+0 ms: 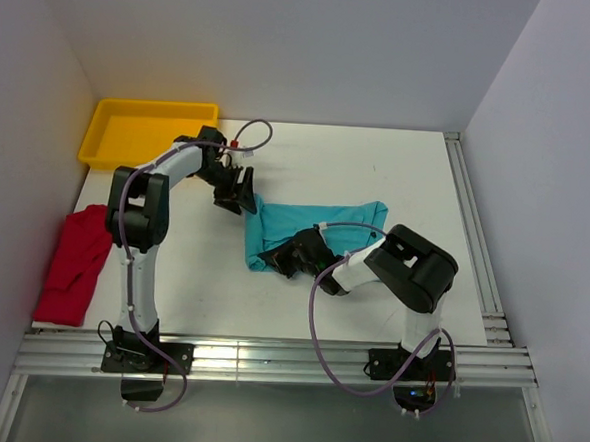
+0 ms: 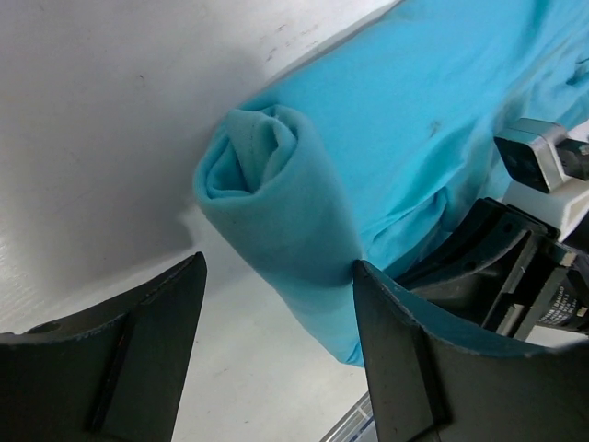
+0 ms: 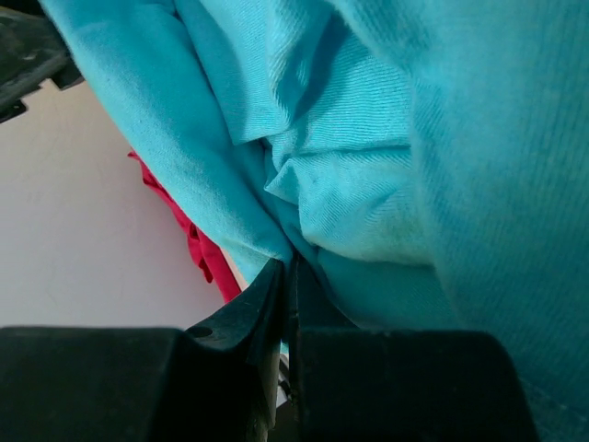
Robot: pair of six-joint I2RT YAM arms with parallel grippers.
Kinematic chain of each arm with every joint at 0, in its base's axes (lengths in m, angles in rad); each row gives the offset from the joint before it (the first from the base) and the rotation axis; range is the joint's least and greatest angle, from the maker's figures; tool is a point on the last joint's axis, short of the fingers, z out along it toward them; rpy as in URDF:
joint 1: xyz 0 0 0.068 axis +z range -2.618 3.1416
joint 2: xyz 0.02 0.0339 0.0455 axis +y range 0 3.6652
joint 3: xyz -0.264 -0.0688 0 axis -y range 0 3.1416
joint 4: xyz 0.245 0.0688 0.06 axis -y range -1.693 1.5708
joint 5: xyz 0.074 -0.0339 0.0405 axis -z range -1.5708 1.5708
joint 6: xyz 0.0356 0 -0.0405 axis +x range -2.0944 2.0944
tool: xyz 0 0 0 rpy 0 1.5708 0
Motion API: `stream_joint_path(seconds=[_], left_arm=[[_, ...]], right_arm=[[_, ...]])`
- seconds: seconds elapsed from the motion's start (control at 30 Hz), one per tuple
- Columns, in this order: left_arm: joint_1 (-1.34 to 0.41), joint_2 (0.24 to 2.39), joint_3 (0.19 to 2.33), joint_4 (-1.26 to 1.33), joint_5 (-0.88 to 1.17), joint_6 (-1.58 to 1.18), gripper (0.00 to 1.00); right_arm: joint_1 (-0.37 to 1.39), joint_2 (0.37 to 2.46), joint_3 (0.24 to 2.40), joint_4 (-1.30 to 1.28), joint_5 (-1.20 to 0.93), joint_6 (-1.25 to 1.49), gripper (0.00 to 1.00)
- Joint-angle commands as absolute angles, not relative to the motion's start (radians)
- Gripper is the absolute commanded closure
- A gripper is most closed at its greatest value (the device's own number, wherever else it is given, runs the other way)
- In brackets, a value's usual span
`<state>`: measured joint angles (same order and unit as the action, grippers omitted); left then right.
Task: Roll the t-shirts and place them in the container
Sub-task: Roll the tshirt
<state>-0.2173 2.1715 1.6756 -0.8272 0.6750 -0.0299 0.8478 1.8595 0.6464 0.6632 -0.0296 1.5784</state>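
Note:
A teal t-shirt [image 1: 320, 226] lies folded into a long band across the table's middle, its left end rolled into a thick tube [image 2: 276, 207]. My left gripper [image 1: 239, 192] stands open at the far side of that rolled end. The roll reaches in between its fingers [image 2: 276, 276], and the right finger [image 2: 405, 341] sits against the cloth. My right gripper [image 1: 288, 256] is at the roll's near side, shut on a pinch of teal fabric [image 3: 291, 265]. A red t-shirt [image 1: 74, 263] lies crumpled at the table's left edge and shows as a sliver [image 3: 198, 247] in the right wrist view.
A yellow tray [image 1: 145, 132] stands at the back left corner against the wall. Walls close in the left and right sides. A metal rail [image 1: 266, 360] runs along the near edge by the arm bases.

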Motion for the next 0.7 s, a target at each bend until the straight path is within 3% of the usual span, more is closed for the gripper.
stream_joint_path(seconds=[0.0, 0.33, 0.43, 0.47, 0.53, 0.57, 0.67], left_arm=[[-0.229, 2.189, 1.692, -0.815, 0.669, -0.041, 0.3], [-0.265, 2.23, 1.726, -0.822, 0.64, -0.049, 0.37], [-0.275, 2.249, 1.743, -0.833, 0.626, -0.051, 0.48], [-0.279, 2.255, 1.755, -0.842, 0.617, -0.048, 0.59], [-0.285, 2.26, 1.766, -0.861, 0.601, -0.046, 0.67], [-0.288, 2.258, 1.775, -0.867, 0.58, -0.045, 0.77], [-0.298, 2.27, 1.818, -0.919, 0.517, -0.025, 0.95]], right_arm=[[0.839, 1.887, 0.618, 0.63, -0.026, 1.585, 1.0], [0.839, 1.894, 0.589, 0.655, -0.025, 1.592, 1.0], [0.838, 1.89, 0.603, 0.632, -0.025, 1.565, 1.0], [0.839, 1.887, 0.617, 0.612, -0.025, 1.554, 1.0], [0.839, 1.879, 0.638, 0.562, -0.025, 1.511, 1.0], [0.839, 1.875, 0.662, 0.542, -0.025, 1.493, 1.0], [0.844, 1.853, 0.713, 0.448, -0.006, 1.425, 0.88]])
